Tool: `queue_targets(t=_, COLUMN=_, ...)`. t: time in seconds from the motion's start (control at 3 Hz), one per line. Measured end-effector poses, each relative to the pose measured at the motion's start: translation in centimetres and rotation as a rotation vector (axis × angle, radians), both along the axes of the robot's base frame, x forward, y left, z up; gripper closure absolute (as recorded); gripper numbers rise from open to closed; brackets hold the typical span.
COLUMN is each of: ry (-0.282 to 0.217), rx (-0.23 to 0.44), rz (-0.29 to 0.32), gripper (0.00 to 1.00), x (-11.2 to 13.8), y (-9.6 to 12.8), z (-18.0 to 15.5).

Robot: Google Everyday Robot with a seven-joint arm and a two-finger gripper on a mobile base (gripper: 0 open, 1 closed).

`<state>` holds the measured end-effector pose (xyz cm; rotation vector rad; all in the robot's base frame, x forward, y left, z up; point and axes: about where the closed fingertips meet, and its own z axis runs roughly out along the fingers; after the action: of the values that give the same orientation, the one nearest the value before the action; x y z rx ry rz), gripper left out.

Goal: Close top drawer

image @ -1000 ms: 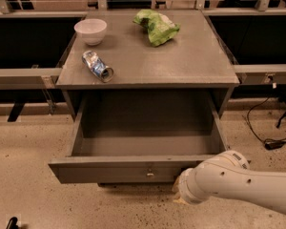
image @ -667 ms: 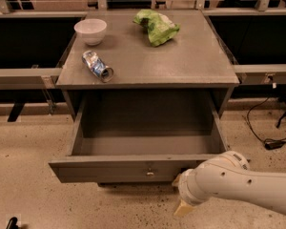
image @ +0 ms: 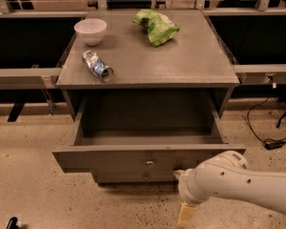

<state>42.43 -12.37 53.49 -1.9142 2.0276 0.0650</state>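
- Gripper [image: 181,195] sits about as high as before, just below the top drawer [image: 114,160] front's right lower edge, jaws spread.
- Drawer stands well out from under the counter [image: 181,61]; open floor [image: 33,199] lies ahead.

The top drawer [image: 109,159] looked like matt grey metal with a small shiny knob [image: 149,163], the same dull finish as the cabinet top [image: 181,61]. Up there the crushed can [image: 97,66] was glinty metal, the bowl [image: 90,30] smooth glossy white and the green bag [image: 156,26] crinkly plastic. The gripper [image: 185,210], low down just in front of the drawer's right end, looked like smooth cream plastic, and the floor [image: 28,190] was rough and speckled.
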Motion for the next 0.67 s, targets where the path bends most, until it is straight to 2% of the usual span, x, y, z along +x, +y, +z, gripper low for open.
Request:
queue_targets(t=0.33, ry=0.037, rx=0.011, rz=0.005, gripper=0.26, x=0.4, y=-0.2, z=-0.9)
queue_targets(t=0.67, ry=0.07, rx=0.029, rz=0.044, gripper=0.49, x=1.2, y=-0.5, z=-2.1)
